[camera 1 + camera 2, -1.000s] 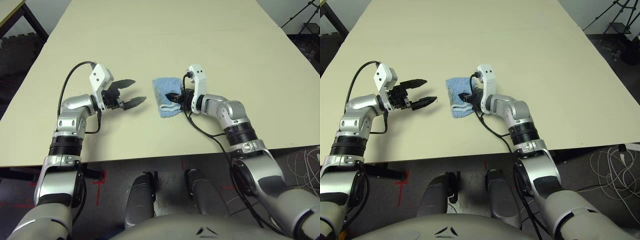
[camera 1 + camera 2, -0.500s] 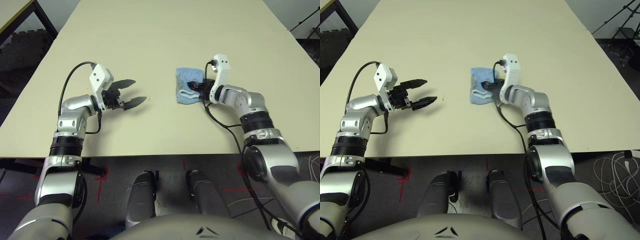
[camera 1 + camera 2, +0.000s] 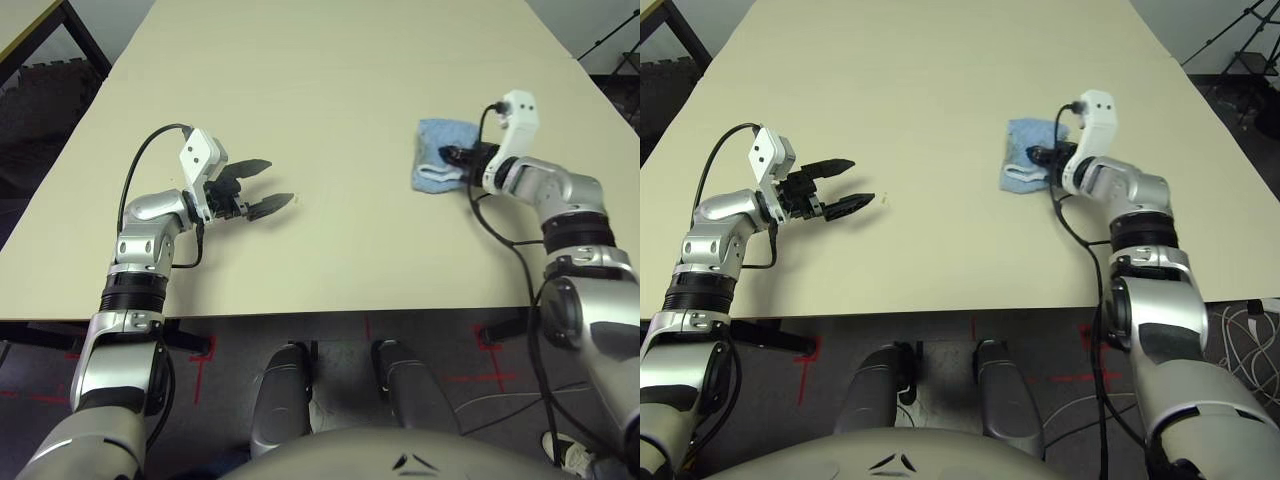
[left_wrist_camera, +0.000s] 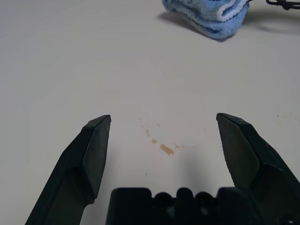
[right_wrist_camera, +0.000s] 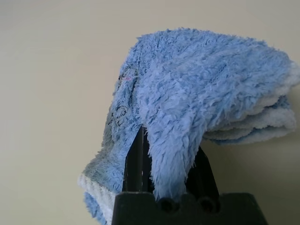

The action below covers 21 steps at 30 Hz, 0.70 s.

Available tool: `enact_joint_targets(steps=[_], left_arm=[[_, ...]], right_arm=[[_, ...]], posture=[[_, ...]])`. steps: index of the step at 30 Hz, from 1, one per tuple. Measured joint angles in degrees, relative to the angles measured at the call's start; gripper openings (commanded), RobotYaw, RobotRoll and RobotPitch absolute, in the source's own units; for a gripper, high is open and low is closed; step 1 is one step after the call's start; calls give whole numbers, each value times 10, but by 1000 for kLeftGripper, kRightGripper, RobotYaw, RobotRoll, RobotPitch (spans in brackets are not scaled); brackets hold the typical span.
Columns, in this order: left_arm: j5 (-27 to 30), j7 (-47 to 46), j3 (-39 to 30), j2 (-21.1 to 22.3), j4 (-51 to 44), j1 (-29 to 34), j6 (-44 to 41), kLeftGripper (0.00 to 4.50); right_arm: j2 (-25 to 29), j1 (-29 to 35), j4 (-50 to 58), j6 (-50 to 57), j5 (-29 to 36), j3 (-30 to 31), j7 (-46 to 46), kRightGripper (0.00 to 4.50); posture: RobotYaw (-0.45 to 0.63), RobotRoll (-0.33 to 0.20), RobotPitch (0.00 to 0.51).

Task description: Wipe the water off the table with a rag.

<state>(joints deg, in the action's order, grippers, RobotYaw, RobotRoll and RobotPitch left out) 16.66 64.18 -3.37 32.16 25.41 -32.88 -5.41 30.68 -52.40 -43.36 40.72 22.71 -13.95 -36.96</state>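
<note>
Left eye view: rag (image 3: 437, 163) carried rightward across table (image 3: 330, 90) since earlier frame.
Right gripper (image 3: 457, 156) is clamped on it; left gripper (image 3: 266, 185) is held spread, unmoved.

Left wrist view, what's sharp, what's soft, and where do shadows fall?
Left wrist view: the left gripper fingers are open and near, slightly soft; the amber drops on the table read clearly; the blue rag is sharp enough to show its pile and casts a soft shadow beside it.

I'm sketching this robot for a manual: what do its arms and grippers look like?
Both arms are silver metal with black ribbed joint bands. Each gripper, left and right, has two black pointed fingers, a white box-shaped wrist module above it, and a looping black cable.
</note>
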Motion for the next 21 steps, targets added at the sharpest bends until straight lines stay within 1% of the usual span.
enact_joint_targets(steps=[3,5,8,10,16,18,21], left_arm=[[0,0,0,0,1,-1,0,4500],[0,0,0,1,3,-1,0,4500],[0,-1,0,1,4,-1,0,4500],[0,-1,0,1,4,-1,0,4500],[0,-1,0,1,4,-2,0,4500],[0,-1,0,1,4,-2,0,4500],[0,-1,0,1,4,-2,-1,4500]], right_arm=[[71,-31,3,11,-4,5,-53,76],[115,-48,-1,2,-17,19,-87,76],[154,-55,-29,-13,-41,44,-137,76],[168,-54,-61,-19,-62,66,-171,76],[184,-54,-117,-41,-113,117,-261,76],[183,-54,-136,-56,-127,131,-275,76],[175,-51,-175,-84,-149,137,-277,76]], posture=[[-136,0,166],[-137,0,167],[-139,0,168],[-139,0,170],[-131,0,169],[-127,0,170],[-121,0,169]])
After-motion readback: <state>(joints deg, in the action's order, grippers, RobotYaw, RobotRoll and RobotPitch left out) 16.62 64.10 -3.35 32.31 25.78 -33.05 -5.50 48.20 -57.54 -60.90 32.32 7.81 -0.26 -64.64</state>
